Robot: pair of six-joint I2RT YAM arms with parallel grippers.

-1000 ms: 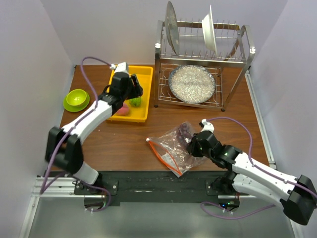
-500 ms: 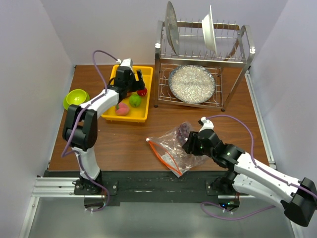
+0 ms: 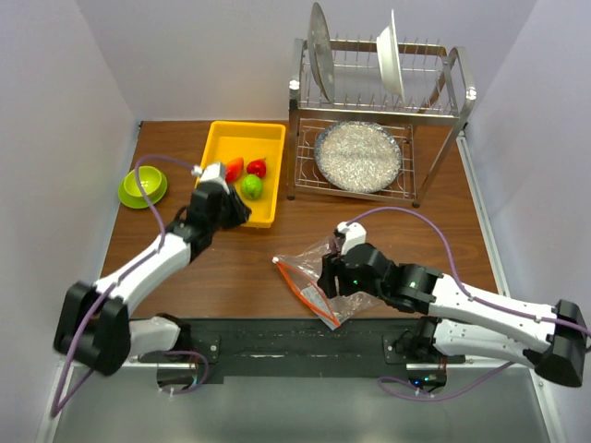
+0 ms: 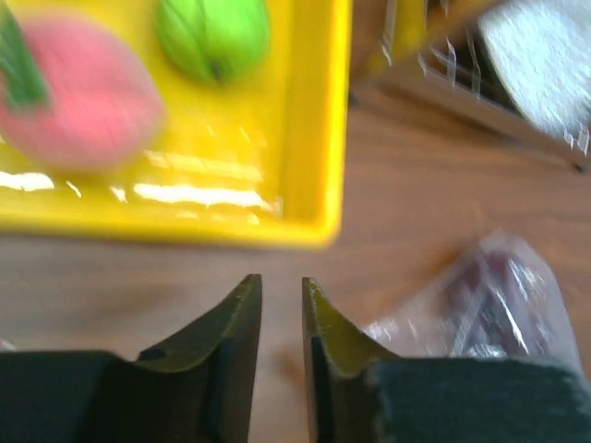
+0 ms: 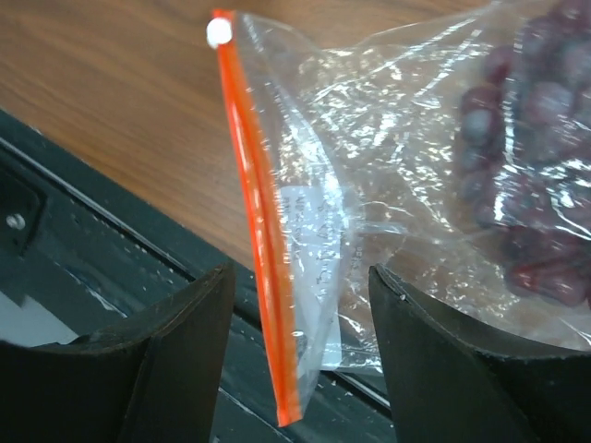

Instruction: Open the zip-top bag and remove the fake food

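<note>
The zip-top bag (image 3: 319, 268) lies on the table near the front edge, its orange-red zip strip (image 3: 305, 293) on the left side. A dark purple grape bunch (image 3: 343, 242) is inside it. My right gripper (image 3: 325, 279) is open over the bag; in the right wrist view (image 5: 300, 277) its fingers straddle the zip strip (image 5: 254, 231) without touching it, with the grapes (image 5: 526, 138) further in. My left gripper (image 3: 235, 214) is empty, jaws narrowly apart, at the yellow tray's (image 3: 222, 138) front edge. The tray holds a green fruit (image 3: 250, 186), a tomato (image 3: 257, 168), an orange-red piece (image 3: 235, 169) and a pink peach (image 4: 78, 92).
A lime-green bowl (image 3: 143, 185) sits at the far left. A metal dish rack (image 3: 374, 120) with plates and a round pan stands behind the bag. A black rail (image 3: 295, 337) runs along the table's near edge.
My left gripper has pulled back from over the tray to its front edge. My right gripper has slid left along the bag toward the zip strip.
</note>
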